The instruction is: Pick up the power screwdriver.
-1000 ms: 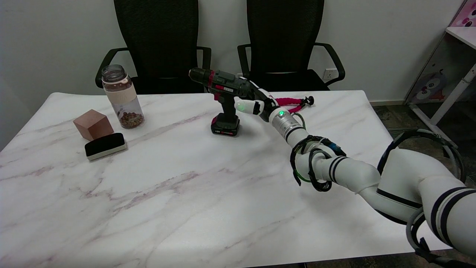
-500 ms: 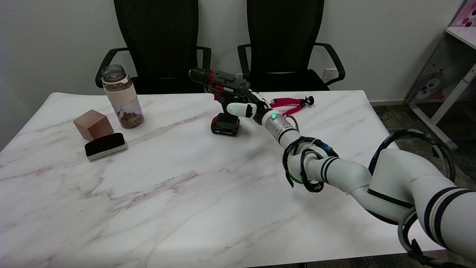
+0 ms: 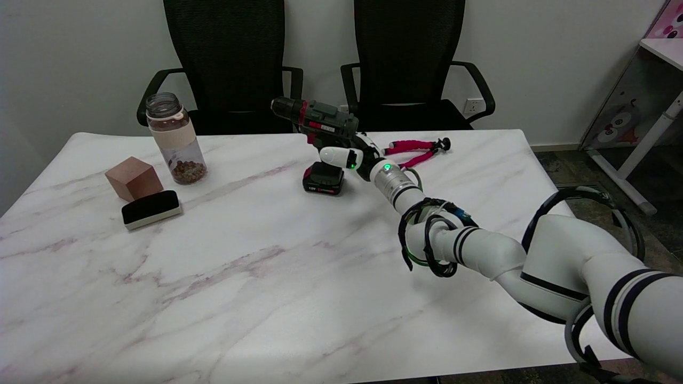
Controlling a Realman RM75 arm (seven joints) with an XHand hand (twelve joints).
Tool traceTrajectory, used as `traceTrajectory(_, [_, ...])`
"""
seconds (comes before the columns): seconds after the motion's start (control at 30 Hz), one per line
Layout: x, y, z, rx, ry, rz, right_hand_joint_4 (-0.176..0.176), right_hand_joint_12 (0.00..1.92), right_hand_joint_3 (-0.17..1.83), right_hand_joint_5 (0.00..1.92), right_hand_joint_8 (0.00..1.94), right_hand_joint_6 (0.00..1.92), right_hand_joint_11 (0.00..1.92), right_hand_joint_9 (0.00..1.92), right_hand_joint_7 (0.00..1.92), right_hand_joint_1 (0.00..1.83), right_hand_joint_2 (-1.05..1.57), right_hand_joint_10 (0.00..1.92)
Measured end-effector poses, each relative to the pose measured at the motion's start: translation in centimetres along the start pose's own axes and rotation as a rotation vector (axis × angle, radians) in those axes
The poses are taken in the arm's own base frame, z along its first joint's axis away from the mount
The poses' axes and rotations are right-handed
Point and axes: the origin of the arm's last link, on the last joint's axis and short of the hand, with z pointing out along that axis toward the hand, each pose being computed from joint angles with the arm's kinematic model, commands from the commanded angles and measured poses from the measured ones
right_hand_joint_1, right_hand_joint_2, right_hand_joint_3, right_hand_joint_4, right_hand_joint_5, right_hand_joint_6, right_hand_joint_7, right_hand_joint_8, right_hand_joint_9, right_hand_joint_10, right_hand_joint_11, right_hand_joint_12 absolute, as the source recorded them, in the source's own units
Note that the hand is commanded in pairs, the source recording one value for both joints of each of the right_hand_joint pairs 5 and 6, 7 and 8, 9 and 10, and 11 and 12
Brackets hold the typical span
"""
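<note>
Your right hand point(image 3: 353, 154) has its fingers reaching around the grip of the power screwdriver point(image 3: 320, 140), which stands upright on its battery base at the marble table's point(image 3: 267, 277) far middle.

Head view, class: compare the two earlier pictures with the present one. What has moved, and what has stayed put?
The right hand has slid left along the table toward the power screwdriver, and its fingers now reach around the handle; whether they grip it cannot be told. The screwdriver stands upright on its battery base, unmoved. The jar, wooden block, eraser and pink tripod stayed where they were.
</note>
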Motion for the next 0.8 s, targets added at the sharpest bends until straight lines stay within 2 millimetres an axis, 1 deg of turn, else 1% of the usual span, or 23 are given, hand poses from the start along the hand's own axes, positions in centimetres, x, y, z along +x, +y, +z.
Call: traceTrajectory(0.8, [-1.3, 0.6, -0.5, 0.002, 0.016, 0.133, 0.176, 0.0, 1.18, 0.16, 0.16, 0.16, 0.0, 0.14, 0.16, 0.99, -0.7, 0.14])
